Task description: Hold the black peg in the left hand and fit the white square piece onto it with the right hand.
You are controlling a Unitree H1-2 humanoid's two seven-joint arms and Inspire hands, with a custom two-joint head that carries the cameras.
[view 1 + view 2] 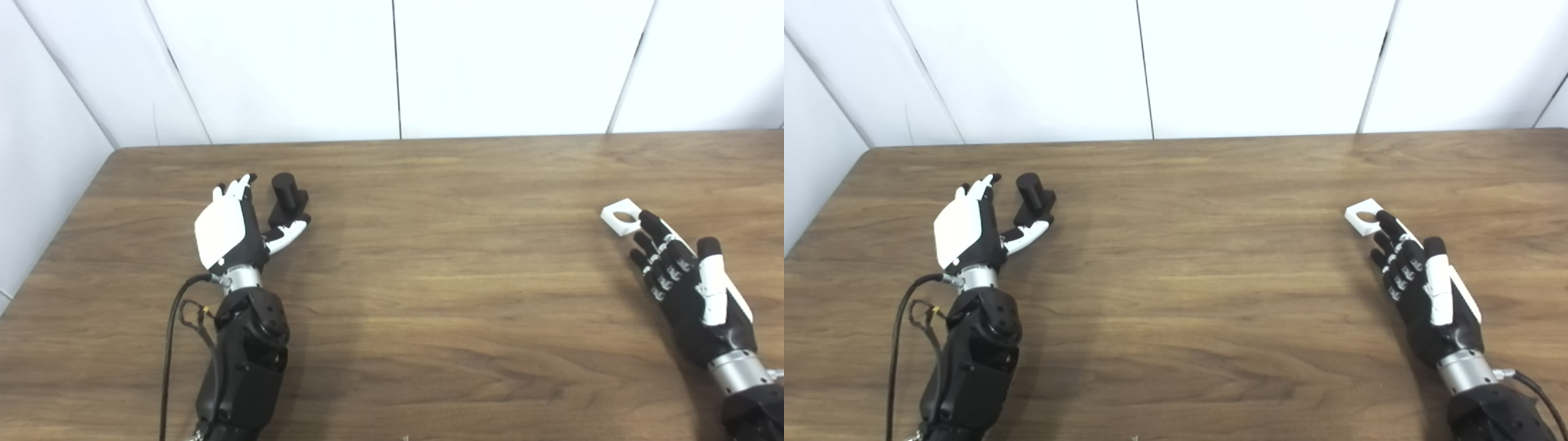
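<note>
The black peg (288,195), a short cylinder on a flat black base, stands on the table at the left. My left hand (236,226) lies just left of it, fingers apart and empty; its thumb reaches toward the peg's base. The white square piece (621,217), with a round hole through it, lies flat on the table at the right. My right hand (686,275) sits in front of it and to the right, open, its longest fingertip touching or nearly touching the piece's near edge. Neither hand holds anything.
The wooden table (429,275) runs across the whole view, its far edge against white wall panels and its left edge near a white side wall. A black cable (171,331) loops beside my left forearm.
</note>
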